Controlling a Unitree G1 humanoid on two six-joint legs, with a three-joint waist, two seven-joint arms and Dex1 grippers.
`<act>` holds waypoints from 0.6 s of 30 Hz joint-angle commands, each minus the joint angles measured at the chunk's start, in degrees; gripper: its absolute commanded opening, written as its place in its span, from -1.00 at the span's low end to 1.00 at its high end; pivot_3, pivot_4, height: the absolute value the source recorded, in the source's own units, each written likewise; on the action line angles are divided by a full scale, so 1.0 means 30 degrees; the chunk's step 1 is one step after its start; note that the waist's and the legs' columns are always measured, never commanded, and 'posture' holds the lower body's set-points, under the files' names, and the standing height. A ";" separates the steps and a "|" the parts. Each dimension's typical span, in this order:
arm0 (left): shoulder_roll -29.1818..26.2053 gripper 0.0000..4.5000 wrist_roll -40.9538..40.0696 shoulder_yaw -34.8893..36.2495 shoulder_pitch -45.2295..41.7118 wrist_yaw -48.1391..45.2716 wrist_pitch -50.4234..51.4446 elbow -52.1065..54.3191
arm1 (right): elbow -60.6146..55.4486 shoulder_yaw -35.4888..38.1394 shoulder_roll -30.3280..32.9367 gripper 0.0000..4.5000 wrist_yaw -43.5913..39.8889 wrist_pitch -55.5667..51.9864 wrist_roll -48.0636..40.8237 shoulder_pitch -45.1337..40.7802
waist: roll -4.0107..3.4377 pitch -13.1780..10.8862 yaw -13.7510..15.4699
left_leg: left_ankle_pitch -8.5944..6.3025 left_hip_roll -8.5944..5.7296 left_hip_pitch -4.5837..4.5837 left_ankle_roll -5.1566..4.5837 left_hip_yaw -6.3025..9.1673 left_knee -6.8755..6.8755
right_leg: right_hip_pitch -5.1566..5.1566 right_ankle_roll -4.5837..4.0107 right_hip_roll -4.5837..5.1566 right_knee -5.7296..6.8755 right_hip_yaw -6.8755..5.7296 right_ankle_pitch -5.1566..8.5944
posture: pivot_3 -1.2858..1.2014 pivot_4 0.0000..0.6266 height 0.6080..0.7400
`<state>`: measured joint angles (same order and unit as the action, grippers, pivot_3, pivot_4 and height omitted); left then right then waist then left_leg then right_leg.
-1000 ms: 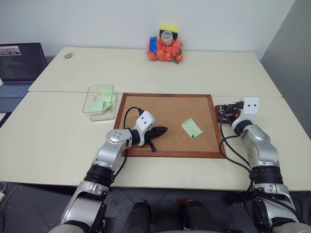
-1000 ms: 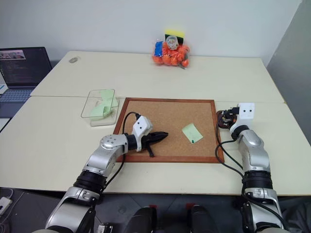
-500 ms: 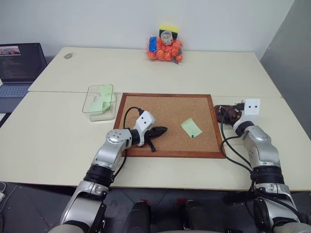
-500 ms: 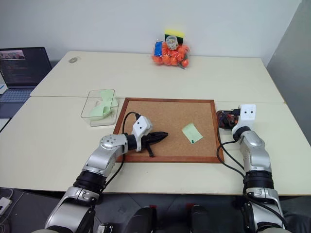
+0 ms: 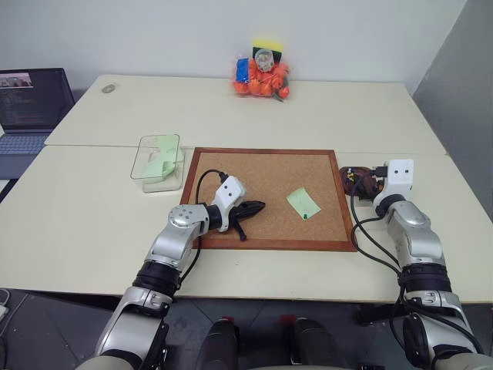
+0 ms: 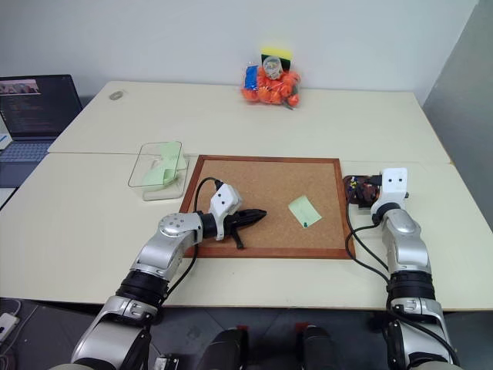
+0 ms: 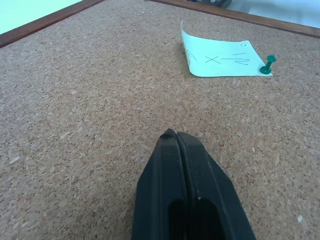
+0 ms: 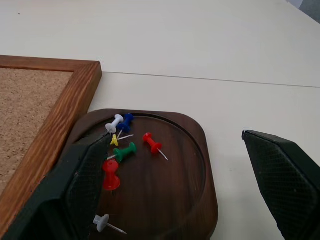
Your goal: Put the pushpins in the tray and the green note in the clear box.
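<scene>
**Green pin on the note lies ahead and right of the left pincer**

Cork board carries the green note, which lies right of centre with one edge curled up and a green pin standing at its near right corner. A second green slip already sits in the clear box, on the tabletop just off the board's left edge.

Left pincer: fingers pressed fully together, holding nothing, hovering low over bare cork at the board's left front. From there the note lies ahead and to the right, apart from the tip, with open cork between. The note's long axis runs diagonally across the board; the pin marks its end farther from the box.

Right pincer: spread wide, empty, poised above the tray, which touches or nearly touches the board's right frame. Several pins lie loose in the tray: red, green, blue, white, yellow.

Judgement: the pin must come out before the note can go anywhere. The right pincer is farther from it but already open, and the tray sits on that side. The left arm is the nearer one to the box for carrying the note.
</scene>
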<state>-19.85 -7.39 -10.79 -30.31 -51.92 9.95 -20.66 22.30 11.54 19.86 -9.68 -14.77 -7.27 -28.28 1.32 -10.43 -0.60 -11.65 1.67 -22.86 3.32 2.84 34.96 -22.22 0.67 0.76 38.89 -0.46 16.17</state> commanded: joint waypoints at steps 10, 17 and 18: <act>0.0064 -1.00 0.0471 -0.0473 0.0116 -0.0007 0.0427 -0.0402 | 0.0055 0.0215 0.0191 0.97 0.0266 -0.0134 0.0329 -0.0333 | -0.0001 0.0001 0.0001 | 0.0000 0.0001 0.0001 -0.0001 0.0000 0.0000 | 0.0001 0.0000 0.0000 0.0000 -0.0001 0.0000 | 0.03 -0.52 1.00; 0.0096 -1.00 0.0483 -0.0509 0.0146 -0.0028 0.0365 -0.0438 | -0.0583 0.0750 -0.0097 0.97 -0.0204 0.1188 -0.0430 -0.0517 | -0.0001 0.0001 0.0001 | 0.0000 0.0000 0.0000 -0.0001 -0.0001 0.0000 | 0.0000 0.0000 0.0000 0.0000 0.0001 0.0000 | 0.03 -0.52 1.00; 0.0099 -1.00 0.0488 -0.0515 0.0143 -0.0034 0.0346 -0.0455 | -0.0858 0.0773 -0.0168 0.97 -0.0479 0.1316 -0.0679 -0.0488 | -0.0001 0.0001 0.0000 | 0.0000 0.0000 0.0000 -0.0001 -0.0001 0.0000 | 0.0000 0.0000 0.0000 0.0000 0.0001 0.0000 | 0.03 -0.52 1.00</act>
<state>-19.85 -7.39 -10.80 -30.33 -51.91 9.98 -20.67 22.90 12.39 19.51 -10.07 -13.33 -7.52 -28.50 1.32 -10.43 -0.60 -11.65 1.67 -22.86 3.32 2.84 34.96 -22.22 0.67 0.76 38.89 -0.46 16.17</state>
